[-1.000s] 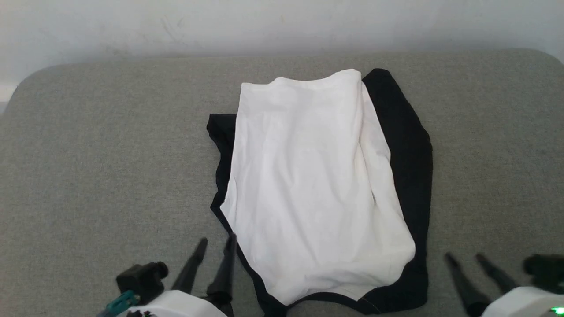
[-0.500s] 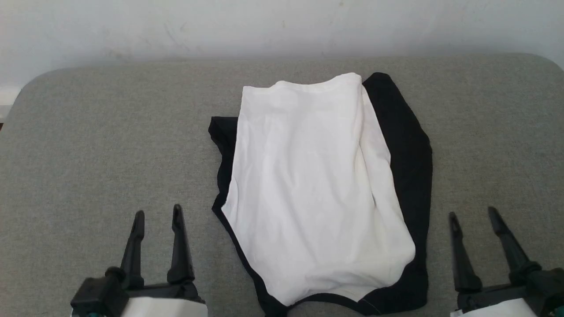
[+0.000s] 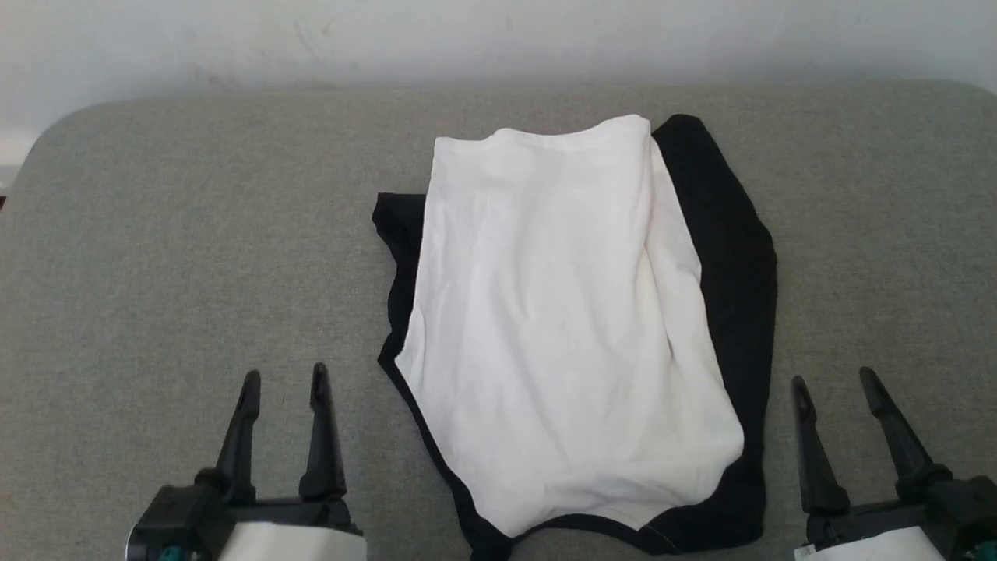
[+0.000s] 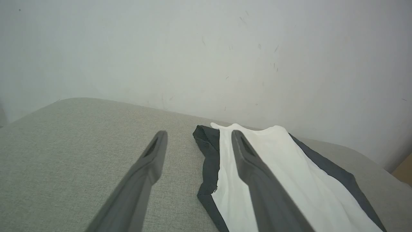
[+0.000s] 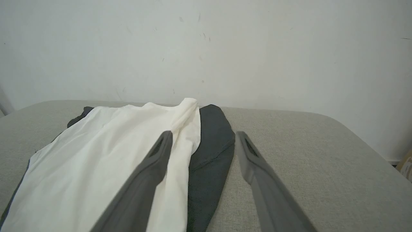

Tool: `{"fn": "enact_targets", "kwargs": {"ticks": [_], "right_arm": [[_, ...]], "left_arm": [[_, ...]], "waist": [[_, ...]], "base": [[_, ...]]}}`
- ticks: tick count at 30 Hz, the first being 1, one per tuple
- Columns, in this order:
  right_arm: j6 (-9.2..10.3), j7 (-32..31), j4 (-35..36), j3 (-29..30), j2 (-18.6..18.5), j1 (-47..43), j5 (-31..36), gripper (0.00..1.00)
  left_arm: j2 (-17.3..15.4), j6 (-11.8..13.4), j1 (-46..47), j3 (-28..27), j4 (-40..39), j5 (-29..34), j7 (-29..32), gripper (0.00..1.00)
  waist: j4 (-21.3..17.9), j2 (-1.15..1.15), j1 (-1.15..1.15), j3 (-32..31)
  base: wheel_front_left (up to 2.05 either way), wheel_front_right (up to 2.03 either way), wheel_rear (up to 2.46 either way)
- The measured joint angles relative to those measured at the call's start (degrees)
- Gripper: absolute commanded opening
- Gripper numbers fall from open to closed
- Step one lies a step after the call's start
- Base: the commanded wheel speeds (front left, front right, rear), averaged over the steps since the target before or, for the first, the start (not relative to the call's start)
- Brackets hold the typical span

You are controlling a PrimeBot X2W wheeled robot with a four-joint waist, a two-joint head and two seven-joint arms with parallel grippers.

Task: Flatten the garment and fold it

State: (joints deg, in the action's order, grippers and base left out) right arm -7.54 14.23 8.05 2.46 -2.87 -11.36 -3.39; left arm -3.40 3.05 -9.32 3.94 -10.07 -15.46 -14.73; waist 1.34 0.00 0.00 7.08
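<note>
The garment point(image 3: 561, 327) lies in the middle of the grey surface as a long folded bundle: a white body on top, black sleeve cloth showing along its left and right edges and at the near end. My left gripper point(image 3: 284, 378) stands open at the lower left, apart from the cloth. My right gripper point(image 3: 833, 378) stands open at the lower right, just beyond the black edge. The left wrist view has the garment point(image 4: 289, 174) to the right of the open left gripper point(image 4: 197, 138). In the right wrist view the garment point(image 5: 106, 145) lies left of the open right gripper point(image 5: 203, 137).
A grey padded table point(image 3: 171, 257) with rounded far corners carries everything. A pale wall point(image 3: 498, 39) rises right behind its far edge. Bare grey surface stretches left and right of the garment.
Both grippers pulled back from the garment's near corners and now point straight ahead at its sides. The camera shifted slightly; the garment lies as before.
</note>
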Motion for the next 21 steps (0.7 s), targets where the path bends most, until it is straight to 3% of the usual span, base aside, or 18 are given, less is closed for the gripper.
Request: {"fn": "enact_targets", "kwargs": {"ticks": [4,7,14,21], "right_arm": [[0.0,0.1,0.38,0.33,-0.01,0.93,0.45,1.0],[0.0,0.11,0.57,0.16,-0.01,1.64,0.51,1.0],[0.0,0.36,0.79,-0.81,0.01,4.33,0.73,1.0],[0.0,0.45,0.16,-1.01,0.01,6.76,0.42,1.0]], "left_arm": [[-0.92,-2.33,5.21,0.75,2.98,1.24,0.63,1.0],[-3.58,-4.1,12.05,1.75,4.75,2.0,5.98,1.0],[-7.34,-6.64,31.87,1.4,6.93,-2.09,24.48,1.0],[-10.48,-7.27,48.73,-2.25,13.72,-11.29,42.28,1.0]], "waist": [[0.13,0.0,0.0,1.44],[0.25,0.0,0.01,2.87],[0.04,0.0,0.01,7.37],[-1.57,0.0,0.02,12.43]], "base": [[0.0,0.0,0.0],[0.0,0.0,0.0],[0.0,0.0,0.0],[0.0,0.0,0.0]]}}
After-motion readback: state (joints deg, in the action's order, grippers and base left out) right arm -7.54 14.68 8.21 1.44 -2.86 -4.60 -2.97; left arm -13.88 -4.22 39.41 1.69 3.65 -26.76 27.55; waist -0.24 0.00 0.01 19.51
